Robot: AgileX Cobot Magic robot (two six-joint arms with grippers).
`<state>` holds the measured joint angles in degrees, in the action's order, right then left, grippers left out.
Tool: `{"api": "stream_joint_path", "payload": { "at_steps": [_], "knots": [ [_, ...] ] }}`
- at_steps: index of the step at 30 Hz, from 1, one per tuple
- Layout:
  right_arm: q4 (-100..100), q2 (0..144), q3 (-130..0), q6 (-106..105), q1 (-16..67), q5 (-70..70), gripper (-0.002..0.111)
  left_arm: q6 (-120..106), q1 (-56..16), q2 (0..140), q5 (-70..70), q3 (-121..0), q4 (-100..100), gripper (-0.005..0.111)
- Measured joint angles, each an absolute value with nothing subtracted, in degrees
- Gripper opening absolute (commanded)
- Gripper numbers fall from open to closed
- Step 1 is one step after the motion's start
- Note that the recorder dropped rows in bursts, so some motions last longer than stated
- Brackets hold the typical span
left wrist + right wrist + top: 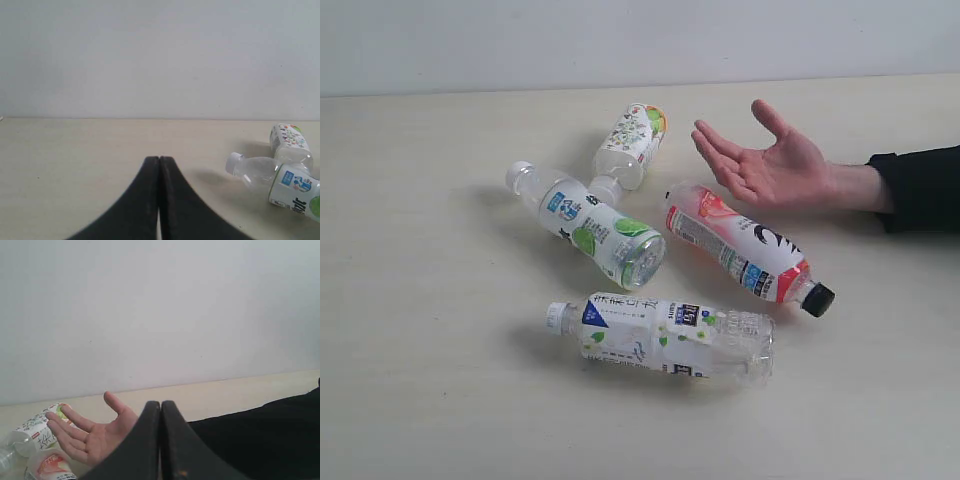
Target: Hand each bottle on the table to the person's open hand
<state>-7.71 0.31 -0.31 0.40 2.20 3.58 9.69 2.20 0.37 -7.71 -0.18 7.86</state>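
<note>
Four bottles lie on their sides on the beige table [420, 380]. The white-label bottle [632, 142] is farthest back. A green-label bottle [595, 225] lies in front of it, its cap to the left. The blue-label bottle [665, 333] lies nearest the front. On the right is the red-pink bottle [745, 250] with a black cap. The person's open hand [770, 160] rests palm up just behind that bottle. Neither gripper shows in the exterior view. My left gripper [159, 161] is shut and empty, away from the bottles [272, 177]. My right gripper [161, 405] is shut and empty, near the hand [95, 435].
The person's black sleeve [920, 185] lies along the right edge of the table and fills the lower right of the right wrist view as the sleeve [265, 440]. A pale wall [640, 40] stands behind the table.
</note>
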Motion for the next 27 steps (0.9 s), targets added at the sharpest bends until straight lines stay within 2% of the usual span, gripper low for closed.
{"api": "stream_joint_path", "payload": {
  "at_steps": [4, 12, 21, 23, 26, 27],
  "knots": [
    [-9.7, 0.3, -0.3, 2.0, 2.2, 1.1, 0.000, 9.7, 2.2, 0.4, -7.7, -0.2, 7.9, 0.000],
    [-28.2, 0.3, -0.3, 18.8, 2.2, -0.3, 0.000, 9.7, 2.2, 0.4, -7.7, -0.2, 7.9, 0.000],
    [-29.7, 0.3, -0.6, 20.0, 2.2, -4.1, 0.000, 9.7, 2.2, 0.4, -7.7, -0.2, 7.9, 0.000],
    [-27.4, 0.3, -3.4, 18.7, 2.2, -4.1, 0.000, 9.7, 2.2, 0.4, -7.7, -0.2, 7.9, 0.000],
    [-16.0, 4.9, -18.2, 15.4, 2.2, 1.1, 0.000, 9.7, 2.2, 0.4, -7.7, -0.2, 7.9, 0.000],
    [-13.0, 9.0, -23.9, 11.8, 2.2, 6.7, 0.000, 9.7, 2.2, 0.4, -7.7, -0.2, 7.9, 0.000]
  ]
}}
